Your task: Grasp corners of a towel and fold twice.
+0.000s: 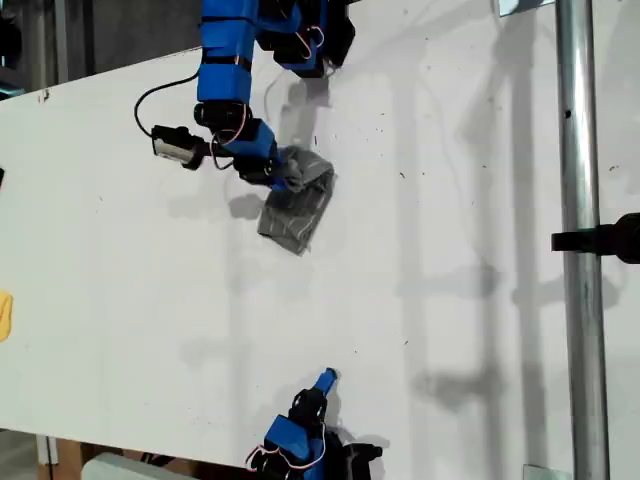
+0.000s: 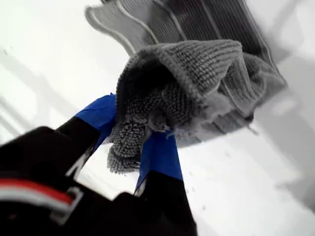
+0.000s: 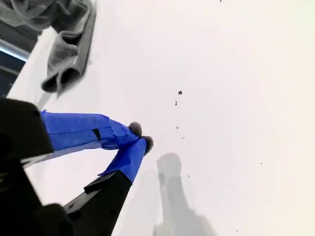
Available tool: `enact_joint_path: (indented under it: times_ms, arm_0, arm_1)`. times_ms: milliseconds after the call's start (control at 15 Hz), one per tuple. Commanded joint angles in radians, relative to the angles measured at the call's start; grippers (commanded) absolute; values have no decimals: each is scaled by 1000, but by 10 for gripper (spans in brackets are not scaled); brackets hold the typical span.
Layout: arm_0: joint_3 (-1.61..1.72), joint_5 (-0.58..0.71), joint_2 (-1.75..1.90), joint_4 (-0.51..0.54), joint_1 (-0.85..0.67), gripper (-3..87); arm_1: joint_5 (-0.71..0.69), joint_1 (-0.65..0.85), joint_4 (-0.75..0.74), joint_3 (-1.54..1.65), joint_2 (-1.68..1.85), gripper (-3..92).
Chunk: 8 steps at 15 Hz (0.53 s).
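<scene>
First wrist view: you're watching my first gripper [image 2: 135,142] pinching a bunched towel [image 2: 197,73] edge, lifting it to fold over. My second gripper [image 3: 140,137] is sitting closed, holding nothing, well apart.

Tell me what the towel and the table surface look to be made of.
The towel looks like soft gray looped terry or microfibre, nubby where my first gripper pinches it, with pale stripes on the flat part. The table seems a smooth matte white board, speckled with dark marks; the exact material is unclear.
</scene>
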Motion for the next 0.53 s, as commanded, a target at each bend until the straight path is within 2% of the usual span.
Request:
enact_joint_path:
  times_ms: [0, 67, 200, 267, 400, 467]
  arm_0:
    - [6, -23, 8, 5, 6, -7]
    - [6, -21, 8, 6, 2, 4]
    - [6, -20, 8, 8, -28, 9]
    - [6, -23, 8, 8, -38, 15]
    - [6, -20, 8, 9, -77, 32]
    - [6, 9, 8, 9, -95, 32]
  arm_1:
    - [-160, 77, -416, 48, 58, 162]
    - [-196, 101, -545, 118, 120, 322]
    - [-281, 126, -736, 250, 316, 190]
    - [-290, 147, -782, 330, 459, 177]
    - [-278, 212, -692, 512, 799, 177]
    - [-238, 241, -561, 614, 1006, 177]
